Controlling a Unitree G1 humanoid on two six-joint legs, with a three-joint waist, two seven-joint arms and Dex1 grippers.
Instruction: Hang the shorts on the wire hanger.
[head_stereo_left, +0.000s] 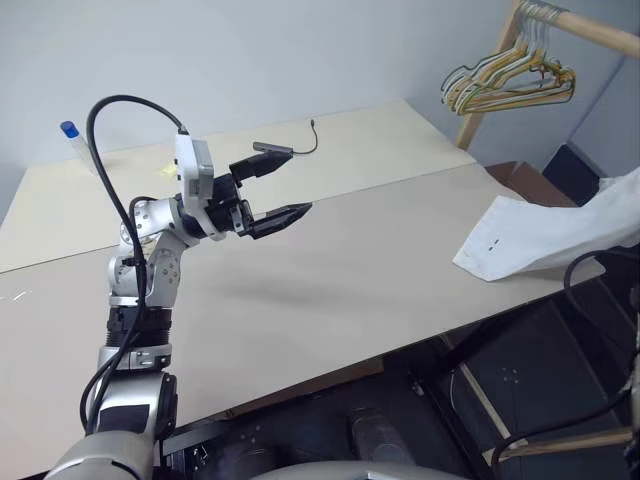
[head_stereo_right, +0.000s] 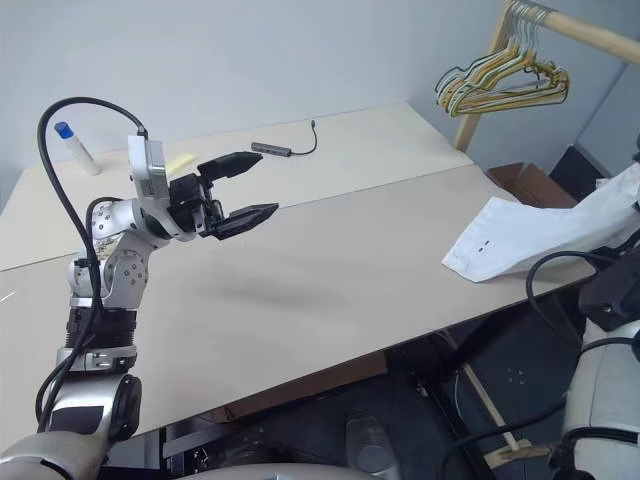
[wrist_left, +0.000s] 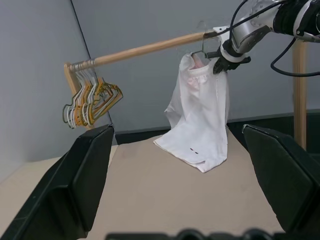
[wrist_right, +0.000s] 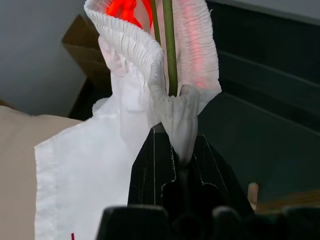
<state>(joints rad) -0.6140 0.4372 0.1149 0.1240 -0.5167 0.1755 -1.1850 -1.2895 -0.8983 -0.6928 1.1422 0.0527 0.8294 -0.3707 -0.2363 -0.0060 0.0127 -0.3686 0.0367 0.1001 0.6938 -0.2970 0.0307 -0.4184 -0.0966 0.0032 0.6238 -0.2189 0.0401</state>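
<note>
Right gripper, fingers clamped on gathered waistband, lifts limp white cloth shorts with thin wire hanger near wooden rail, hem trailing on beige worktop's far right; light, floppy, best held at elastic. Left gripper fingers wide apart, empty.

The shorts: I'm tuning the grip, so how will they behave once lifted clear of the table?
Probably floppy: the shorts hang in loose folds from the right gripper, shut on the waistband, hem trailing on the table. Likely light, since a small pinch carries them. The gathered waistband may bunch or slip.
</note>
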